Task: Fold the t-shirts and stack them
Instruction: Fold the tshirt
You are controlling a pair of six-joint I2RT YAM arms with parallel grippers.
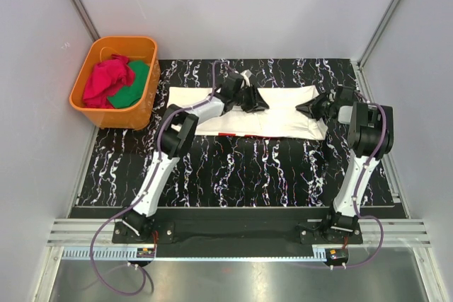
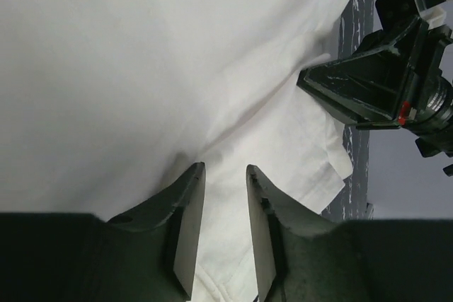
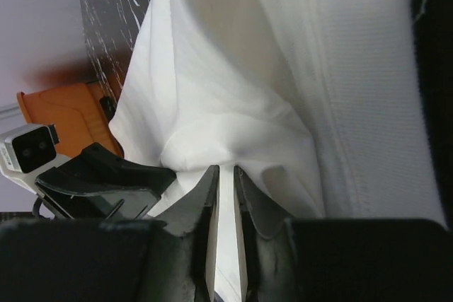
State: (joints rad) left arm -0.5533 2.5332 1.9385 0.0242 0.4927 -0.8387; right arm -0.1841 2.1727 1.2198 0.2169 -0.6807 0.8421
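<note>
right of the orange tub (image 1: 124,117), which holds crumpled red cloth (image 1: 106,79) and green cloth (image 1: 133,83), the cream-white t-shirt (image 1: 283,117) lies on the black marbled surface (image 1: 248,167). it is doubled into a long band running straight away from the tub. the left gripper (image 2: 223,169) sits low over the part of the band nearer the tub. its fingers are apart, flat cloth shows in the gap, and nothing looks pinched there. the right gripper (image 3: 225,169) is at the end farthest from the tub. its fingers are nearly together on a raised pleat of the shirt, with a strip of white running down between them.

judging by the creases, this tee is light, thin and limp. it will likely sag wherever it is not held, and its layers may slide over one another if dragged. the best hold looks to be a folded edge or corner, pinched through every layer. one grip at each end of the band should lift it level rather than drooping in the middle.

the shirt is plain cream-white with soft wrinkles, a stitched seam (image 3: 333,132), and no print showing. a thin red edge (image 1: 230,134) peeks from under one long side; i cannot tell what it belongs to.
</note>
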